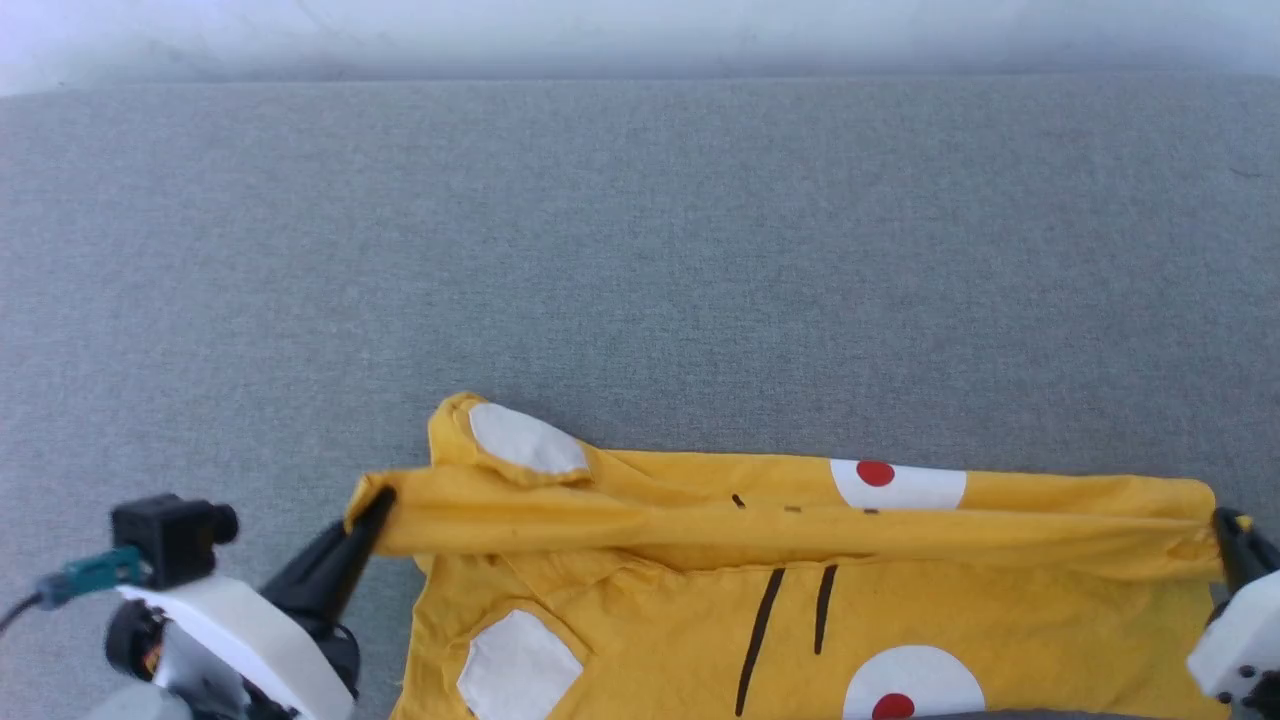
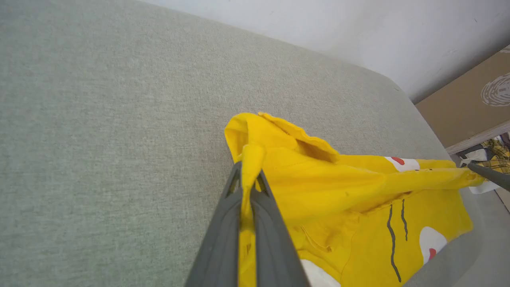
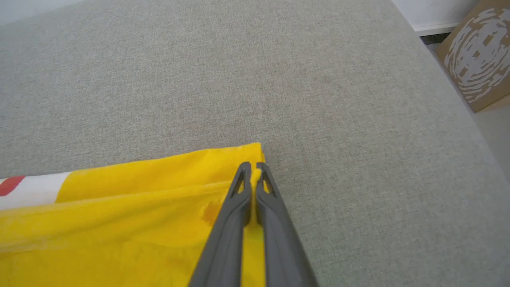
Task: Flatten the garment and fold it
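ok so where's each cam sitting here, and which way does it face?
Head view: on the head, looking forward and down at the grey surface and the garment; left gripper lower left, right gripper lower right, each shut on an end of the lifted fold.
Left wrist view: on the left wrist, looking along the left fingers across the fold toward the right gripper's tip and a cardboard box.
Right wrist view: on the right wrist, looking along the right fingers over the surface's end.
Shared: all three show the garment; both wrist views show the box.
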### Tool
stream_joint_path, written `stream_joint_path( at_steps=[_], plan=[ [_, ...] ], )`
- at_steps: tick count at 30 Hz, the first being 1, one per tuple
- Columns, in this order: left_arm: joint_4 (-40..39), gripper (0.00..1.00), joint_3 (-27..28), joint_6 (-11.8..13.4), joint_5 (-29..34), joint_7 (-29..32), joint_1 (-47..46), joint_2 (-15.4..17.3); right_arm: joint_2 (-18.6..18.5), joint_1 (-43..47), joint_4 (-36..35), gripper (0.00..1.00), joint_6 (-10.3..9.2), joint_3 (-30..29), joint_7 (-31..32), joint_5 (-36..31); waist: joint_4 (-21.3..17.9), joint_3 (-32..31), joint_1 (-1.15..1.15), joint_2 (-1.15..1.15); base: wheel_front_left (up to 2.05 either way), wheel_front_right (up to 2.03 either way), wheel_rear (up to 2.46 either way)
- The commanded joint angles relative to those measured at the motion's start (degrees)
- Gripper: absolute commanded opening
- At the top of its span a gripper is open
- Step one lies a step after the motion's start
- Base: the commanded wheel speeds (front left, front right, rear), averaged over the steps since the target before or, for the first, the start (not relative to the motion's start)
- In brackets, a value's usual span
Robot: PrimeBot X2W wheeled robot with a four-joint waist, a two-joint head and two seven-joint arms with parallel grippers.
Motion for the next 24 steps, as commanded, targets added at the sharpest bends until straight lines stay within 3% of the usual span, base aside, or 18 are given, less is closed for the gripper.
stream_joint_path(
  at_steps=[1,6,7,8,9,16,21,24],
  plan=[
    [1.4,0.0,-0.9,0.1,-0.7,0.3,0.8,-1.4,0.1,0.3,1.2,0.0,-0.05,0.8,-0.3,0.1,0.5,-1.0,0.01,-0.01,0.0,0.0,0.0],
    [7.7,0.0,-4.5,-1.7,-1.9,3.3,0.0,-4.9,0.2,0.2,5.0,0.0,-0.05,3.2,0.0,-0.4,0.4,-2.1,0.01,-0.01,0.0,0.0,0.0],
    [9.0,0.0,-4.7,-2.0,-1.9,3.6,-0.5,-5.5,0.2,0.0,5.7,0.09,-0.05,3.3,0.0,-0.6,0.4,-2.2,0.01,-0.01,0.0,0.0,0.0],
    [10.3,0.25,-5.1,-2.1,-1.9,3.8,-1.0,-6.1,0.2,-0.1,6.4,0.31,-0.05,3.3,-0.1,-0.8,0.4,-2.3,0.01,-0.01,0.0,0.0,0.0],
    [11.5,0.98,-5.3,-2.2,-1.6,4.0,-1.6,-6.7,0.2,-0.3,6.9,1.0,-0.05,3.4,-0.2,-1.1,0.4,-2.3,0.01,-0.01,0.0,0.0,0.0],
    [14.0,1.0,-3.4,-1.8,-1.2,0.4,-3.9,-8.9,0.2,-1.3,7.2,1.0,-0.05,2.9,-0.8,0.7,-0.2,-1.9,0.01,-0.01,0.0,0.0,0.0],
    [10.9,1.0,3.1,2.6,1.4,-8.5,-2.2,-8.7,0.2,-0.3,4.1,1.0,-0.05,1.1,-1.2,2.5,-0.8,-1.8,0.01,-0.01,0.0,0.0,0.0],
    [6.8,1.0,9.5,6.2,6.8,-10.1,-0.4,-9.9,0.2,0.9,3.2,1.0,-0.05,-0.4,-0.8,2.9,-0.9,-1.3,0.01,-0.01,0.0,0.0,0.0]
  ],
)
